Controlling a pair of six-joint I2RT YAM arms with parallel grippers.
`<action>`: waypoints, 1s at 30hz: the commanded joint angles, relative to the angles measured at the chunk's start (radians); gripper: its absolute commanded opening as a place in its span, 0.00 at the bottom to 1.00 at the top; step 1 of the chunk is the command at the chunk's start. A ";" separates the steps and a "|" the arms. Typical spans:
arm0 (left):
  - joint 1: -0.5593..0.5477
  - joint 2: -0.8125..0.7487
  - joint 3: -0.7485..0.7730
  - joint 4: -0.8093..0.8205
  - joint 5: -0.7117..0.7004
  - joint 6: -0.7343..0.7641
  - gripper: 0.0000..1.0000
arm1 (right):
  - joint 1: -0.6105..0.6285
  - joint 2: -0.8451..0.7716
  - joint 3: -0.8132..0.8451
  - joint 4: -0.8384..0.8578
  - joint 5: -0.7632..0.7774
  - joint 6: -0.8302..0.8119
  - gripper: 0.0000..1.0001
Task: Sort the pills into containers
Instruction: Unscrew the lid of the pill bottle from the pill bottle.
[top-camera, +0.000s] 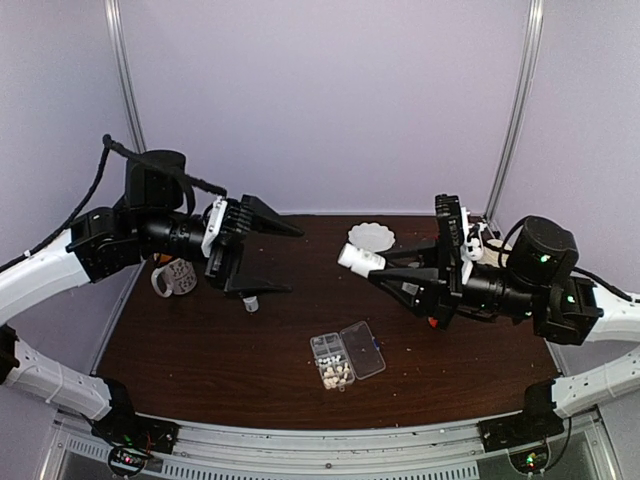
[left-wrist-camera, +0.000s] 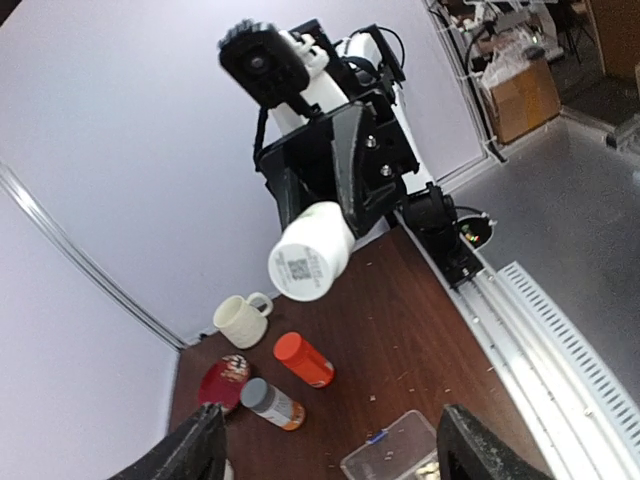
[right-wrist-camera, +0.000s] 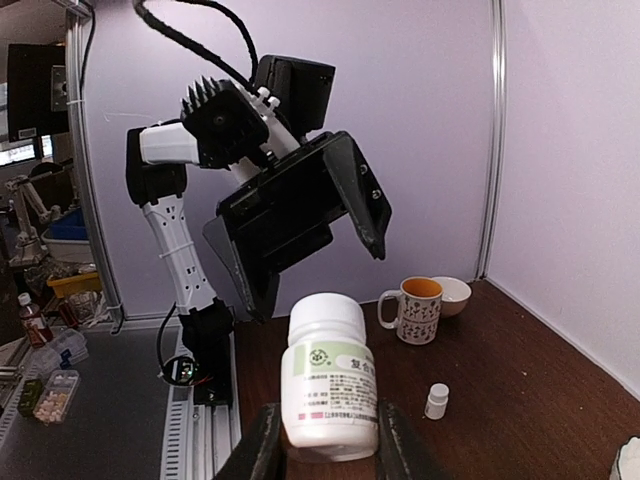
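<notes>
On the white pill bottle (right-wrist-camera: 330, 375) I read Chinese characters beside a green emblem (a QR code (left-wrist-camera: 300, 268) sits on its far end), and my right gripper (right-wrist-camera: 328, 438) is clamped around it, holding it level above the table (top-camera: 200, 350). Opposite, my left gripper (top-camera: 296, 262) hangs tilted with jaws spread on nothing; the pills (top-camera: 336, 375) lie in the clear organiser box (top-camera: 362, 350) on the table between both arms.

Lab: booth walls (top-camera: 320, 100), aluminium frame (top-camera: 515, 110), cardboard box (left-wrist-camera: 520, 100).
</notes>
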 joint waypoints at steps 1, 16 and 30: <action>-0.021 -0.010 0.011 -0.016 -0.008 0.423 0.76 | -0.006 0.040 0.047 -0.013 -0.113 0.100 0.18; -0.082 -0.017 -0.001 -0.042 -0.080 0.601 0.65 | -0.004 0.169 0.089 0.057 -0.178 0.167 0.17; -0.089 -0.020 -0.013 -0.043 -0.060 0.641 0.58 | -0.005 0.204 0.099 0.096 -0.194 0.189 0.17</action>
